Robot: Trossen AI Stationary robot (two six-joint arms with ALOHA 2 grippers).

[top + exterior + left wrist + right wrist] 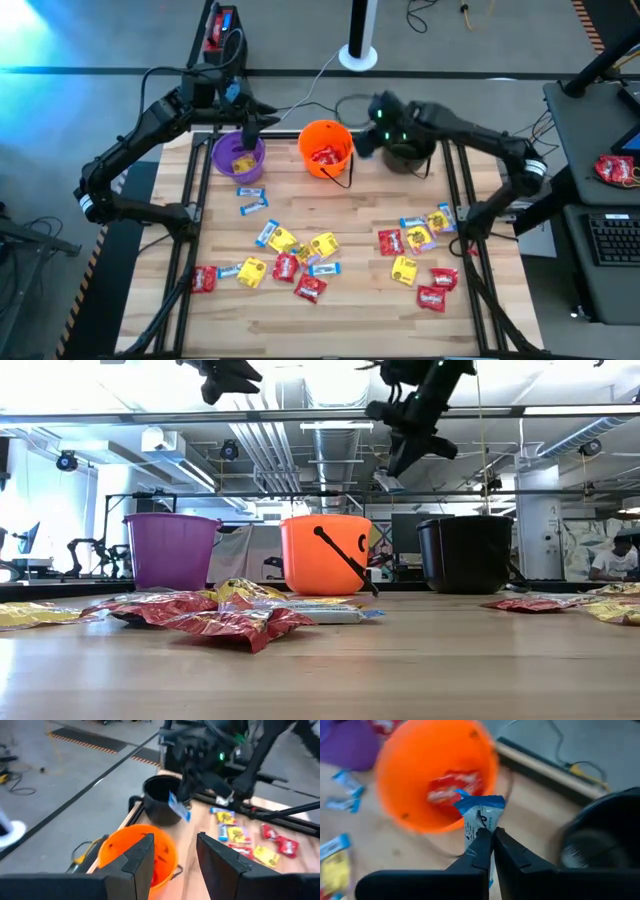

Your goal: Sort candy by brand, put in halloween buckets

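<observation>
Three buckets stand in a row at the table's far side: purple (238, 158), orange (325, 148) and black (405, 155). Red packets lie in the orange one (452, 790), yellow ones in the purple one. My right gripper (492, 840) hangs between the orange and black buckets, shut on a blue-and-white candy packet (481, 815). My left gripper (175, 857) hovers above the purple bucket, open, with nothing between its fingers. Loose red, yellow and blue-and-white candy (290, 255) lies on the table nearer the front. My right gripper pinches the blue-and-white packet about its middle (479, 831) between its two fingers. The fingers slant down from above. The packet's crimped blue end (482, 802) sticks out past the fingertips. The packet (179, 806) is lifted clear, in the air beside the black bucket's rim.
A second scatter of candy (420, 250) lies at the table's right. The orange bucket's thin black handle (345, 560) hangs down its front. Black frame rails (455, 190) run along the table's sides. Bare wood (330, 325) stretches along the near edge.
</observation>
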